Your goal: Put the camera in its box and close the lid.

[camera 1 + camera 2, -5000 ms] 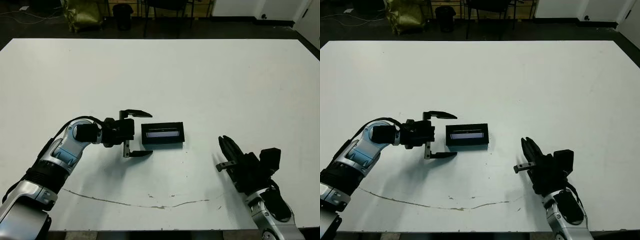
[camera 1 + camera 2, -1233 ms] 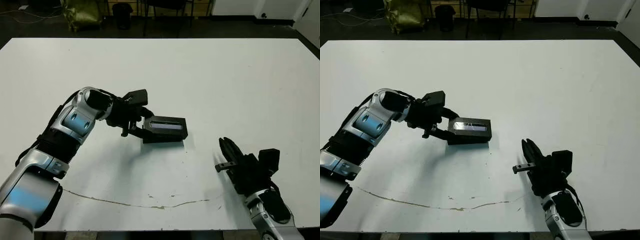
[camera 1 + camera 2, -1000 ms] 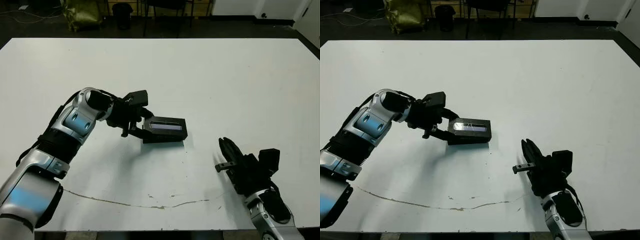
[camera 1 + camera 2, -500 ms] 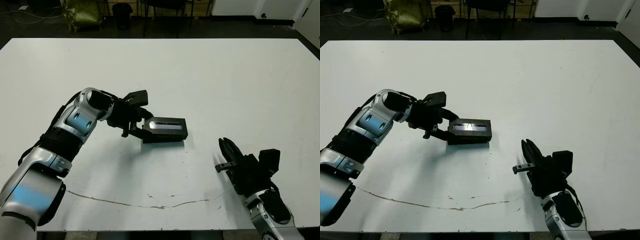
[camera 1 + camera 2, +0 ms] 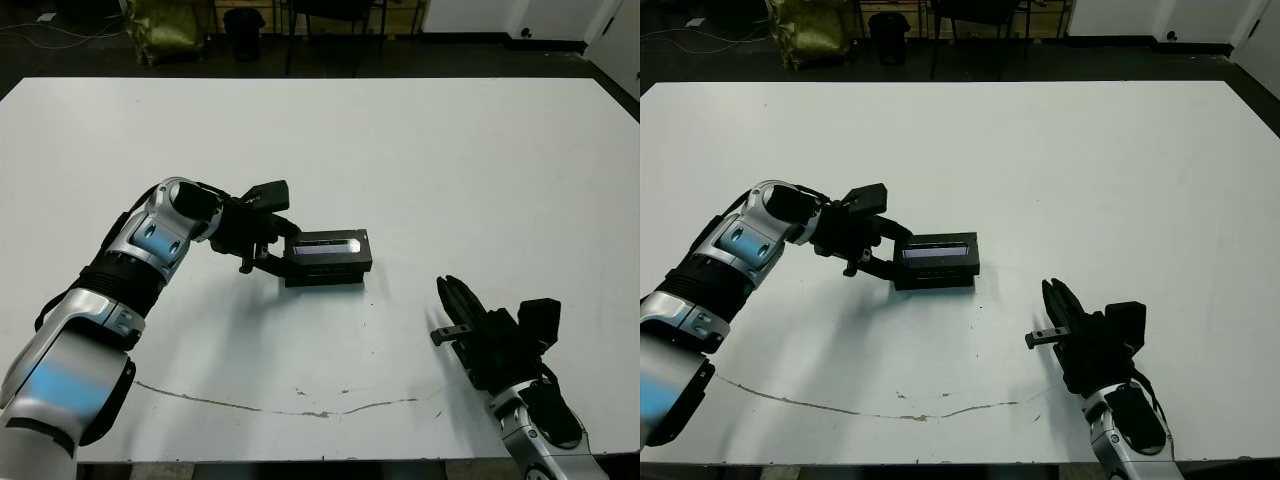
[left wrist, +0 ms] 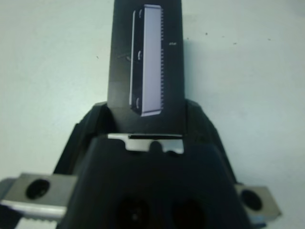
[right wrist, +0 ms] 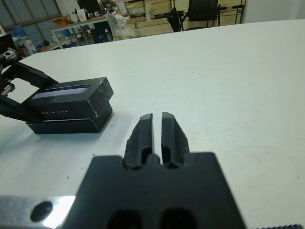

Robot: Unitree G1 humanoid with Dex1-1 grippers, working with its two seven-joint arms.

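Observation:
The lid (image 5: 328, 246), flat black with a glossy grey strip, lies level on top of the box (image 5: 325, 276), whose black wall shows just below it. My left gripper (image 5: 290, 252) is at the lid's left end, shut on the lid across its width. In the left wrist view the lid (image 6: 145, 62) runs straight out from between the fingers. The camera is hidden. My right gripper (image 5: 455, 303) rests near the front right of the table, shut with nothing in it. In its wrist view the box (image 7: 66, 123) sits off to one side.
A thin dark crack line (image 5: 300, 410) runs along the white table (image 5: 450, 150) near its front edge. Chairs and a yellow-green bag (image 5: 165, 25) stand on the floor beyond the far edge.
The lid, tilted up at its left end a second ago, has come down flat onto the box, with my left gripper lowering along with it. The right arm has not moved.

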